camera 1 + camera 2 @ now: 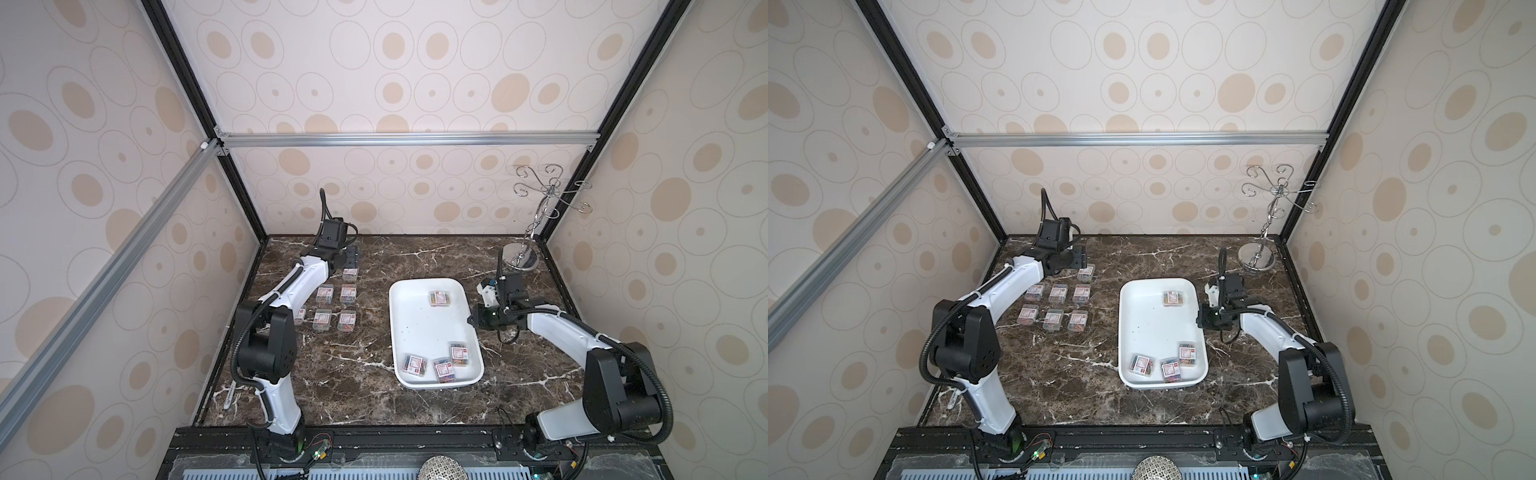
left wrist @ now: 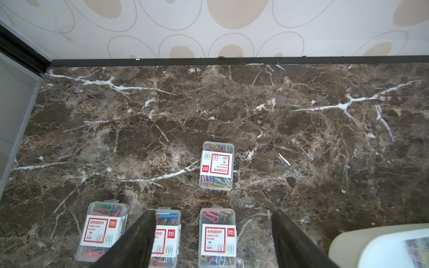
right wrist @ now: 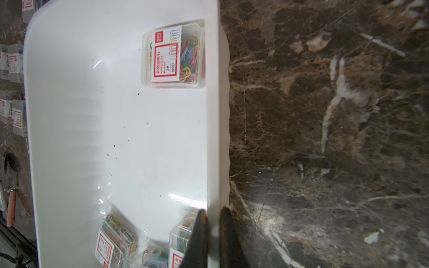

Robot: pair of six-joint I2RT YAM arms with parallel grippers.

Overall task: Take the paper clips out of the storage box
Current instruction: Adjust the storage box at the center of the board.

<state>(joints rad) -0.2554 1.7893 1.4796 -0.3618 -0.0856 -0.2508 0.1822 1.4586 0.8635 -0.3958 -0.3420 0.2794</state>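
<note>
We count seven boxes of paper clips (image 1: 1057, 293) set out toward the desk's (image 1: 353, 395) far-left corner. Four more lie in the storage box (image 1: 419, 332), mid-desk. Left jaws are released and empty. Right jaws are clenched on the storage box's right rim. We judge the task roughly one-third done.

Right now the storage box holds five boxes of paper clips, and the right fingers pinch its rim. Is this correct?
Not five: the storage box holds four boxes of paper clips, as a top view shows. The right fingers do pinch its rim.
</note>
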